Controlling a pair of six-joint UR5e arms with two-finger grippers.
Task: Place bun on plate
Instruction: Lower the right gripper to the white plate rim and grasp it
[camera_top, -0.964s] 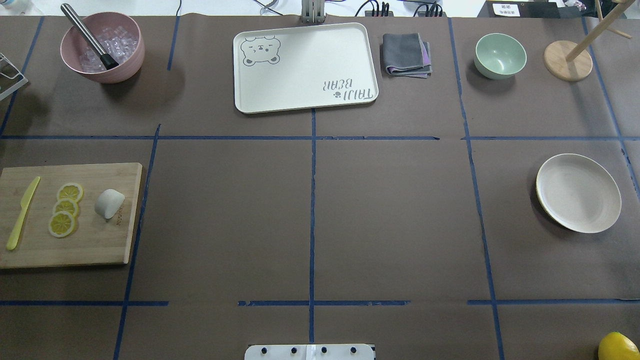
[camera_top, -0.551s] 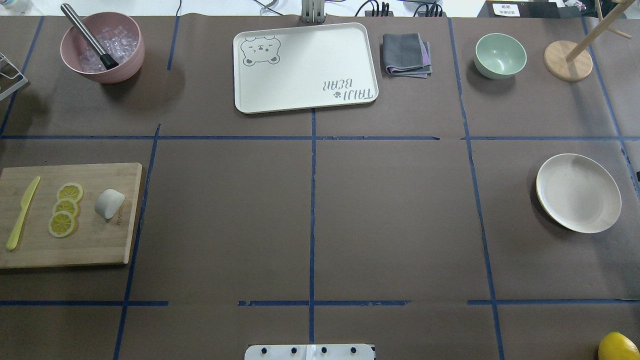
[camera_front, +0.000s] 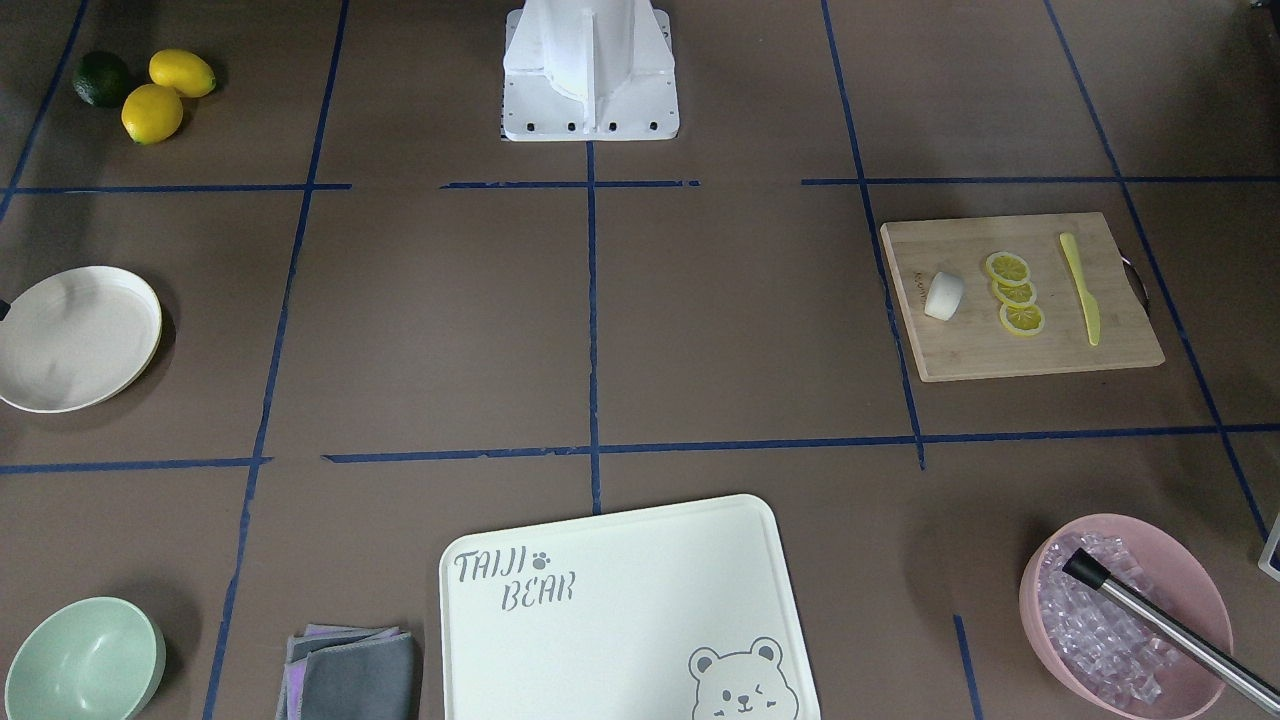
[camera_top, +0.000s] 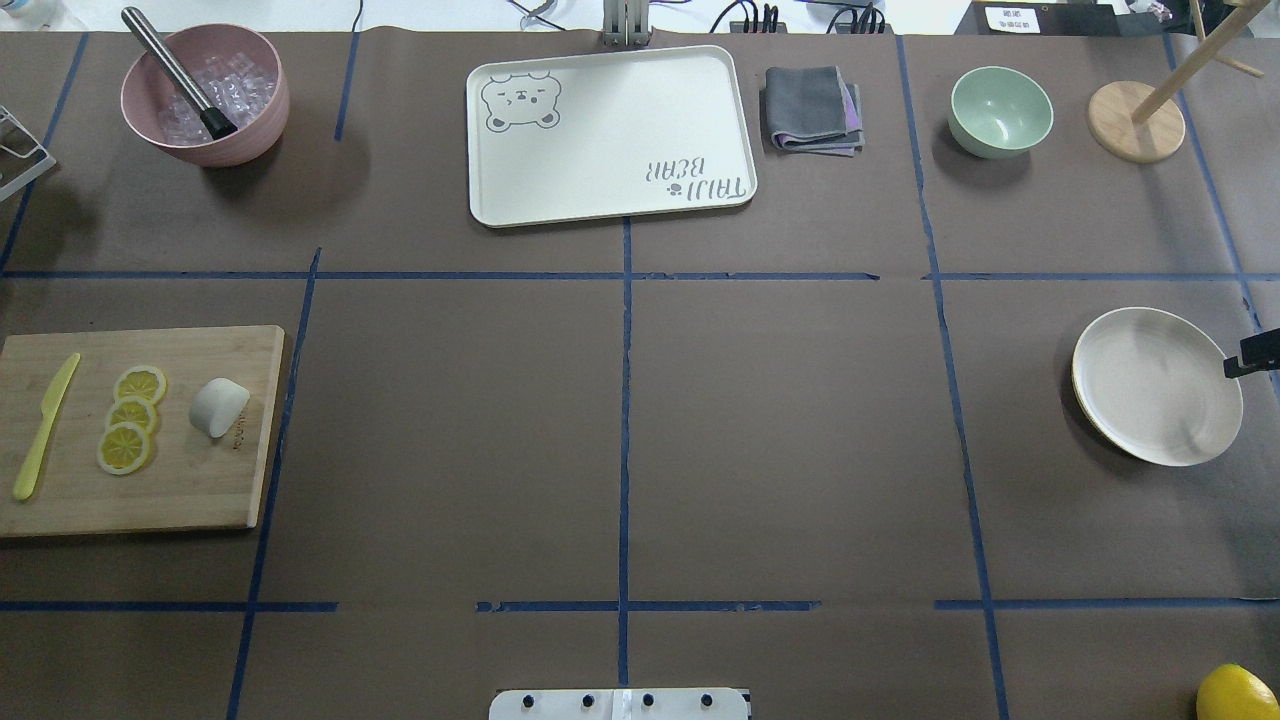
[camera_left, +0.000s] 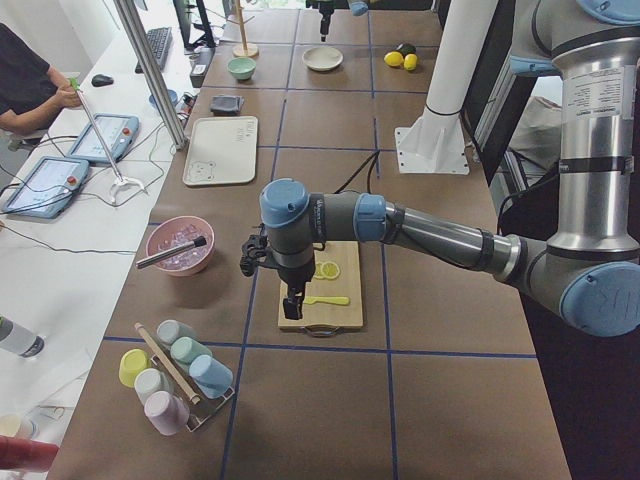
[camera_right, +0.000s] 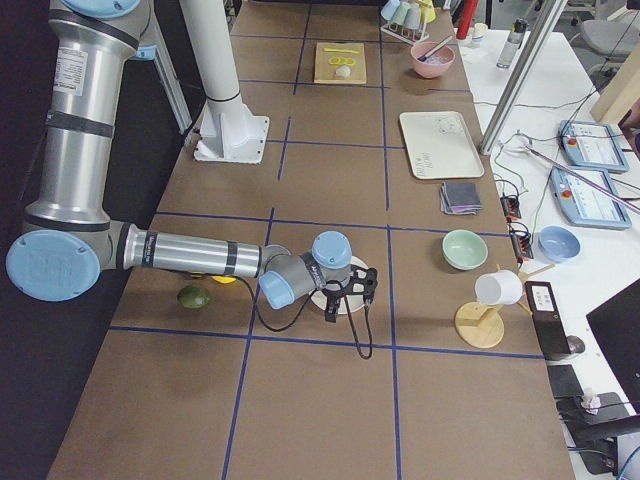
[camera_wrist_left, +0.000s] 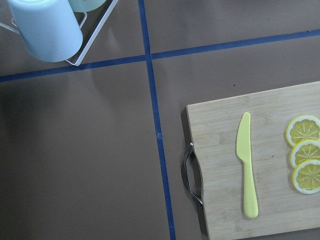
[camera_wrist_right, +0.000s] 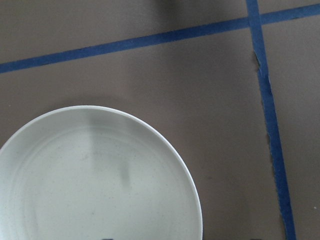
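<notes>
Newly at the plate (camera_top: 1150, 395) edge, right tool (camera_top: 1252, 357) tip (grip unreadable); bun (camera_top: 218, 406) unmoved on board (camera_top: 200, 490).

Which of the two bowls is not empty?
The pink bowl: it holds ice cubes and a metal tool, while the green bowl has nothing inside.

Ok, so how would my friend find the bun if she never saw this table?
Find the wooden cutting board at the left of the overhead view. On it lie a yellow knife, three lemon slices, then the bun. It is the only white thing there, a small smooth lump.
</notes>
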